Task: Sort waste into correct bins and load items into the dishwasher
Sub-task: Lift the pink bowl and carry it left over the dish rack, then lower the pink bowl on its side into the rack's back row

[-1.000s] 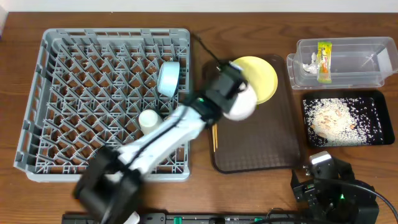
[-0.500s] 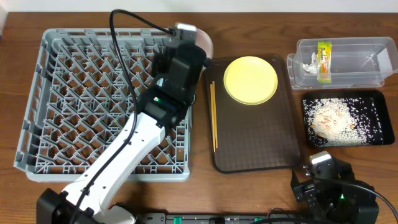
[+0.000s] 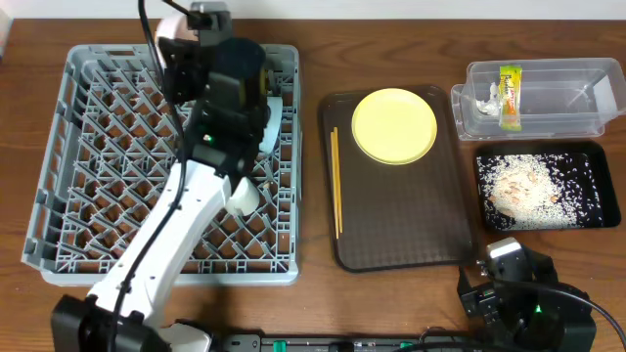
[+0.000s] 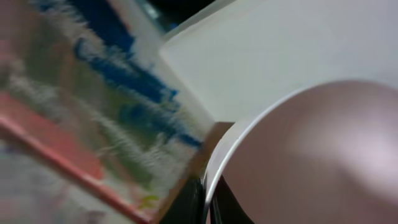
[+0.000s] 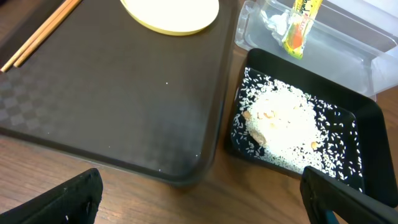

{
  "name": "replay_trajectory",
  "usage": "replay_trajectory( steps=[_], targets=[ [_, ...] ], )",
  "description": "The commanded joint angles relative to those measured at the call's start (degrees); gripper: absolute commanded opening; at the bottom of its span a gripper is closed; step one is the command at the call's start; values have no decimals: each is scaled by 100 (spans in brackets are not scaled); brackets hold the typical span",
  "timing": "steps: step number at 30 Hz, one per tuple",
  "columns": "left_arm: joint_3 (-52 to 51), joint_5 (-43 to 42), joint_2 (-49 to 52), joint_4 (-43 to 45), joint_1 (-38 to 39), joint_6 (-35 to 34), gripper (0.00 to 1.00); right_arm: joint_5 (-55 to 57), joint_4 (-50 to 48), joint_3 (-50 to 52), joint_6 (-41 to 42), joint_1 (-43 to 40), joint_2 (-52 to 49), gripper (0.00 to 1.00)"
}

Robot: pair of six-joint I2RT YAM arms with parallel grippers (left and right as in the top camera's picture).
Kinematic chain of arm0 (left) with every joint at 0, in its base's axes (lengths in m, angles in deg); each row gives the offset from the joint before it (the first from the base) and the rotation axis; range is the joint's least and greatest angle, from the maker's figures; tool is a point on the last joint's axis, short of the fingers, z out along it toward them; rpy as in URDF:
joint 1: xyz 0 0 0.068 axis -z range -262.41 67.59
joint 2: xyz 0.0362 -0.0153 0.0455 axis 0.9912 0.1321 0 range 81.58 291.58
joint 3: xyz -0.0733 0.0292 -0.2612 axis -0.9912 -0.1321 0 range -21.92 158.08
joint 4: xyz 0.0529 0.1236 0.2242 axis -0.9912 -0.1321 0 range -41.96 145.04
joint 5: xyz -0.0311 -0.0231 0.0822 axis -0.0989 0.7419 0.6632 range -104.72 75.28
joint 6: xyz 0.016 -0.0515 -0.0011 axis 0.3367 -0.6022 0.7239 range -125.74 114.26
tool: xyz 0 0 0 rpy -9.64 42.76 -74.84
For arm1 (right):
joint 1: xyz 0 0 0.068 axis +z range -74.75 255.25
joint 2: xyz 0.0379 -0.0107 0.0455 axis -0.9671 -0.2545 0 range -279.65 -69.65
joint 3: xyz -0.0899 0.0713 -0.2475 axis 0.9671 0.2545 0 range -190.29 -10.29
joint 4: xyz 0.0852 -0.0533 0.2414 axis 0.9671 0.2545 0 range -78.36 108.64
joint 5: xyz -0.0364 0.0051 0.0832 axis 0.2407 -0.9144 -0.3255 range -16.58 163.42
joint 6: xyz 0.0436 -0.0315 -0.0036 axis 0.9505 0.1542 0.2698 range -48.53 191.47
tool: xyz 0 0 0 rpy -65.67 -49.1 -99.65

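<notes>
My left gripper is shut on the rim of the white bowl and holds it over the back edge of the grey dish rack. In the left wrist view the bowl fills the right side, its rim between my fingers. The light blue bowl and the small white cup sit in the rack, partly behind the arm. The yellow plate and chopsticks lie on the brown tray. My right gripper is open and empty near the table's front right.
The clear tub holds the snack wrapper and the tissue. The black tray holds the rice scraps. The brown serving tray lies between the rack and the bins. The left arm stretches across the rack.
The left arm lifted the white bowl off the brown tray and swung it left and back, across the rack to its far edge. The right arm has not moved.
</notes>
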Motion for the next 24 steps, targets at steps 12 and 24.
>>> replay_trajectory(
  steps=[12,24],
  targets=[
    [129,586,1521,1246,-129,2413,6,-48,20,7,-42,-42,4,99],
    [127,1558,1845,1735,-122,2426,6,-48,20,7,-42,-42,4,99]
  ],
)
